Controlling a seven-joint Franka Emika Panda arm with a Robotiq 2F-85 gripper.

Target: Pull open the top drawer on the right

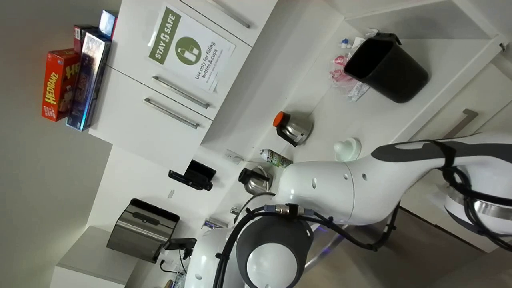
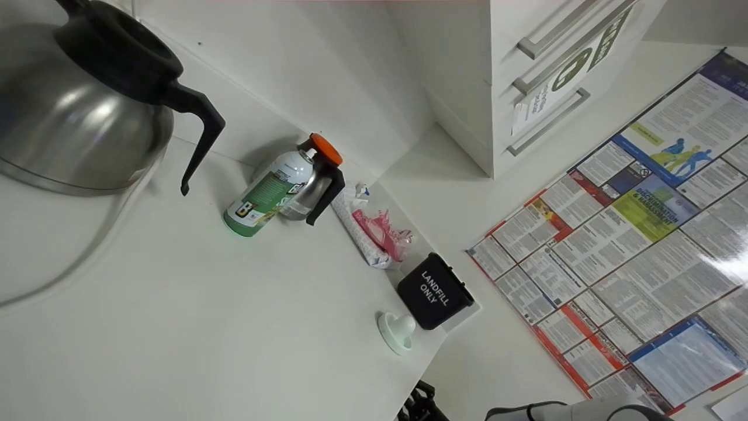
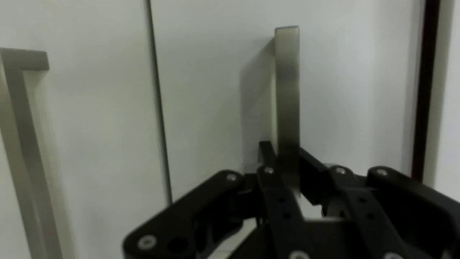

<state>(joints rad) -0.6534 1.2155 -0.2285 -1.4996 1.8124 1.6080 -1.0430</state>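
Wrist view: the end effector (image 3: 284, 154) has a finger on each side of the handle (image 3: 287, 90), and both look snug against the bar, so I take it as pinched. The handle's lower end is hidden, so I cannot tell how well centred the hold is. The drawer (image 3: 215, 90) fills the middle, its white front set between a thin seam (image 3: 158, 100) and a dark gap (image 3: 426, 90). Across the seam runs a second handle (image 3: 21, 108), clear of the fingers. No interior shows, so the drawer seems shut or nearly so. In an exterior view the arm (image 1: 320, 192) blocks the hold.

The step in hand, I judge, is the grasp, with the pull to follow. That calls for keeping the squeeze and drawing straight back, square to the front; a slanted pull could slide along the bar.
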